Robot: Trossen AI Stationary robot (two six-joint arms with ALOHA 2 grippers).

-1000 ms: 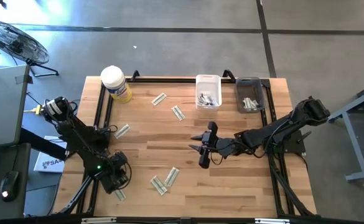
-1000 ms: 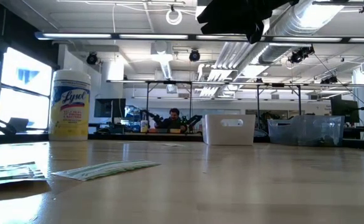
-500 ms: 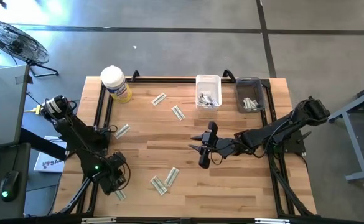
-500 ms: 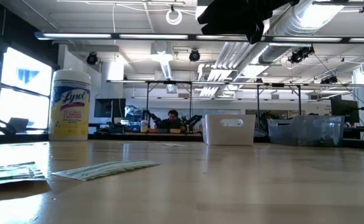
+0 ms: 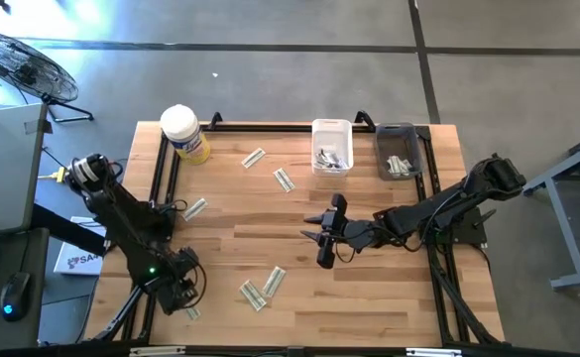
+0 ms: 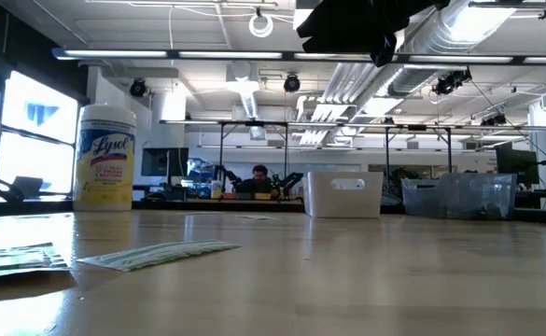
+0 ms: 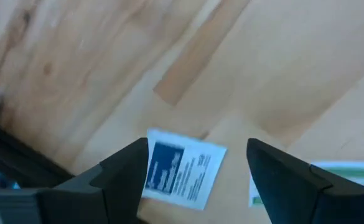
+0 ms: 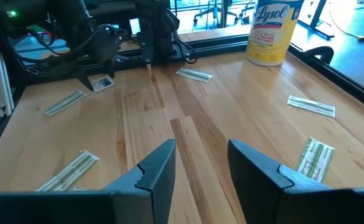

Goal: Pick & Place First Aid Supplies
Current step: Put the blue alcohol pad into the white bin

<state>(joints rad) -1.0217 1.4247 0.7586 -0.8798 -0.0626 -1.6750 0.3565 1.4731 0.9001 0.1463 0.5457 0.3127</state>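
My left gripper (image 5: pixel 177 291) points down over the table's near left corner, open. A square white packet with blue print (image 7: pixel 183 168) lies flat on the wood below the gap between its fingers (image 7: pixel 197 147), and a green-and-white strip (image 7: pixel 350 167) lies beside it. I see no touch. More green-and-white strips lie flat on the table (image 5: pixel 273 281) (image 5: pixel 251 294) (image 5: pixel 285 179) (image 5: pixel 254 158) (image 5: pixel 194 208). My right gripper (image 5: pixel 321 240) hangs raised over the table's middle, open, with nothing between its fingers (image 8: pixel 200 163).
A white bin (image 5: pixel 331 145) and a clear bin (image 5: pixel 399 151), both with packets inside, stand at the far edge. A yellow tub with a white lid (image 5: pixel 184 133) stands at the far left corner. Black rails frame the table's edges (image 5: pixel 161 169).
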